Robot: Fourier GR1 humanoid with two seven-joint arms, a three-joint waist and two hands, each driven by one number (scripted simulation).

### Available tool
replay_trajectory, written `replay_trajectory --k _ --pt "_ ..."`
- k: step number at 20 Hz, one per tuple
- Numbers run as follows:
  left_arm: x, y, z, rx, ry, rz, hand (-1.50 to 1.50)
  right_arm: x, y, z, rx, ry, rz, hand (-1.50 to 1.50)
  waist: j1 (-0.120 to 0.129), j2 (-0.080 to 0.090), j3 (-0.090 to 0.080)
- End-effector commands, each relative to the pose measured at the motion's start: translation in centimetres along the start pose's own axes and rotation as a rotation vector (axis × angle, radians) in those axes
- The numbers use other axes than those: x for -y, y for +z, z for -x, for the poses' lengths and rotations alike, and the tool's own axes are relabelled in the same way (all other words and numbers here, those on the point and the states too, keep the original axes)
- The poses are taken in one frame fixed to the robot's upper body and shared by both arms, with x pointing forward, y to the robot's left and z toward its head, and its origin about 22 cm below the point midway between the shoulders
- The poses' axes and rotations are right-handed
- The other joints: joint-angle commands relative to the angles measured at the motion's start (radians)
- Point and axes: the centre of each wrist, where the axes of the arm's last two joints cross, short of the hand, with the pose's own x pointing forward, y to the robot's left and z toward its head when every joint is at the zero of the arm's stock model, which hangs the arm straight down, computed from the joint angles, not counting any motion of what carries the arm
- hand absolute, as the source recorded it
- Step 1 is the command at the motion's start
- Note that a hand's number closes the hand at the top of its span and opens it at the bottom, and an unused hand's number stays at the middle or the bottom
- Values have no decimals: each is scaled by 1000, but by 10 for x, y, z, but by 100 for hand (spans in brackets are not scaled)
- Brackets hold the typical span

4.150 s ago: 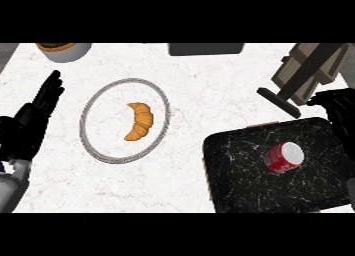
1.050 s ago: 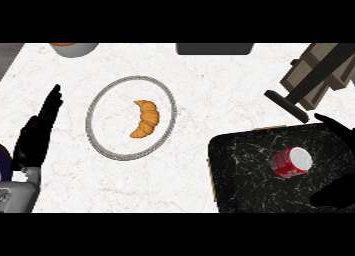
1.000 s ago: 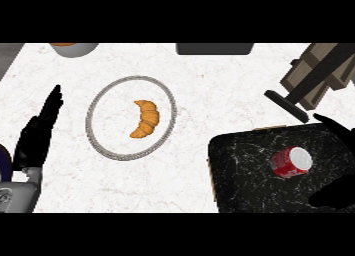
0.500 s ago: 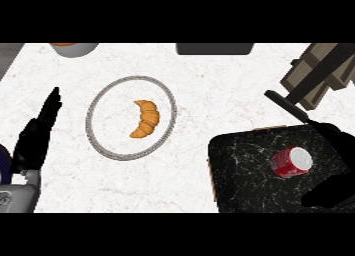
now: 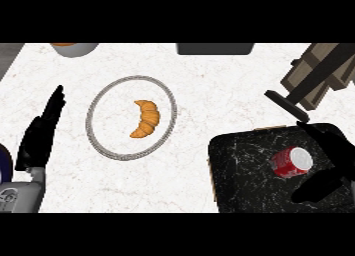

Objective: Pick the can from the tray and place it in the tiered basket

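Right hand (image 5: pixel 341 159), fingers spread, cupped beside red cylindrical can (image 5: pixel 291 162) standing on dark marbled tray (image 5: pixel 243 175), near right. Left hand (image 5: pixel 40 134) open, far left, beside croissant (image 5: pixel 145 118) on grey-rimmed plate (image 5: pixel 99 107).

You see a white marbled counter (image 5: pixel 209 80), black veined stone-look tray (image 5: pixel 246 175), glossy metal can (image 5: pixel 291 162), matt black right hand (image 5: pixel 342 160) beside the can.

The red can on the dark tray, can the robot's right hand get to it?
Probably yes. The right hand sits right beside the red can on the tray, fingers open around it, with nothing between them.
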Motion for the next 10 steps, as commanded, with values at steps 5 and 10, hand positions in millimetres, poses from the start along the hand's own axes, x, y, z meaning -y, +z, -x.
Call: replay_trajectory --k 5,10 --pt "-5 -10 -11 9 -5 15 0 -24 -26 -6 -24 -2 -58 -150 0 0 0" --pt "5 2 15 -5 4 14 0 -20 -19 -8 -28 25 -137 150 -2 0 0"
